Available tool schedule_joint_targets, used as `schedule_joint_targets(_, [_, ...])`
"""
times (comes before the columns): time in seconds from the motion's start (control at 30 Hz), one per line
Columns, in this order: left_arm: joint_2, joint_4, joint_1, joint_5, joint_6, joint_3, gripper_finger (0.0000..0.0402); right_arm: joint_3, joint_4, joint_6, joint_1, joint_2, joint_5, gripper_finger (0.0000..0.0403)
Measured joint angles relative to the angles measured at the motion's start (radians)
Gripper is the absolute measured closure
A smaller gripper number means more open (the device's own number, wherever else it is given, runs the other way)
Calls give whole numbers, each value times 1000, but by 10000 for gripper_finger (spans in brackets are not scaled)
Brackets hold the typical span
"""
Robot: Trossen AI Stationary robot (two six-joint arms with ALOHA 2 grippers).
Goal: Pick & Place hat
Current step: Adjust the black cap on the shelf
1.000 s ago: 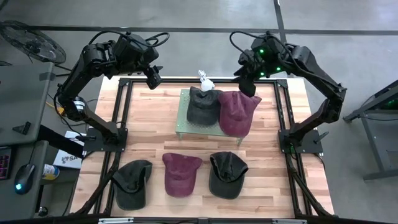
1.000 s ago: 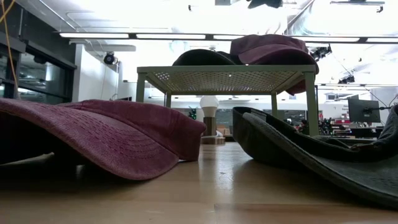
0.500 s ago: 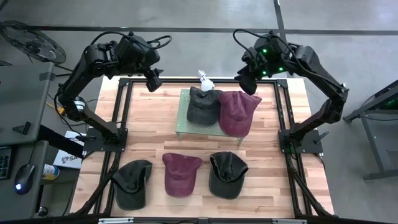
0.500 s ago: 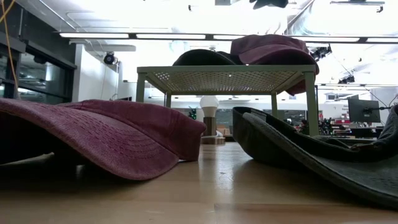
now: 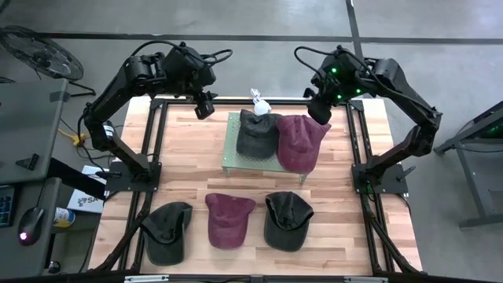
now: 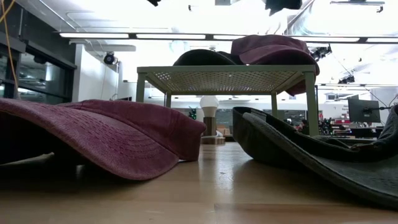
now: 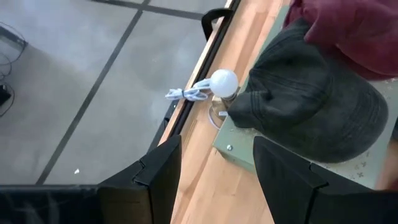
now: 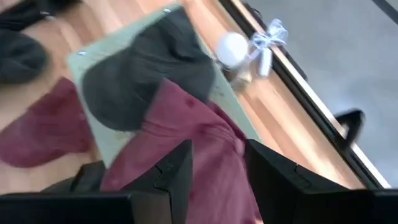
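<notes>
A green mesh rack (image 5: pixel 236 161) stands at the table's middle. A dark grey cap (image 5: pixel 258 132) and a maroon cap (image 5: pixel 300 141) lie on it, the maroon one overhanging the rack's right edge. The low view shows the rack (image 6: pixel 224 71) with the dark cap (image 6: pixel 202 58) and the maroon cap (image 6: pixel 273 48) on top. My left gripper (image 5: pixel 204 106) hovers open above the far-left of the rack; its wrist view has the gripper (image 7: pixel 217 180) before the dark cap (image 7: pixel 311 106). My right gripper (image 5: pixel 318 110) hangs open over the maroon cap's far side; in its wrist view the gripper (image 8: pixel 217 168) is above that cap (image 8: pixel 193 137).
Three more caps lie along the near edge: a dark one (image 5: pixel 167 232), a maroon one (image 5: pixel 228 220) and another dark one (image 5: pixel 287 220). A small white bulb lamp (image 5: pixel 259 102) stands just beyond the rack's far edge. Black frame rails (image 5: pixel 157 141) run down both table sides.
My left gripper has moved toward the table's right, closing in on the rack's far-left corner. My right gripper has shifted slightly toward the right edge above the maroon cap. Both stay open. The caps have not moved.
</notes>
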State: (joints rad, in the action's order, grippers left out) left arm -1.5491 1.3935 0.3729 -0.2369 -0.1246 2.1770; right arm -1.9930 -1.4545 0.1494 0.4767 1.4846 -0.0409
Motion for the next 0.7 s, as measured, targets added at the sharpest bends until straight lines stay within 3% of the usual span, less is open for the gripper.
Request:
schedule_joint_targets(0.17, [-12,-8,0,14,-2,0,209,3,-127,97,0,-9,112,272])
schedule_joint_targets(0.27, [-14,-8,0,13,-2,0,209,75,-94,145,-1,-49,140,290])
schedule_joint_targets(0.47, [-13,-9,0,10,1,0,209,252,-70,219,22,-134,158,389])
schedule_joint_targets(0.7, [-18,-37,0,10,0,0,209,469,-31,380,21,-283,192,400])
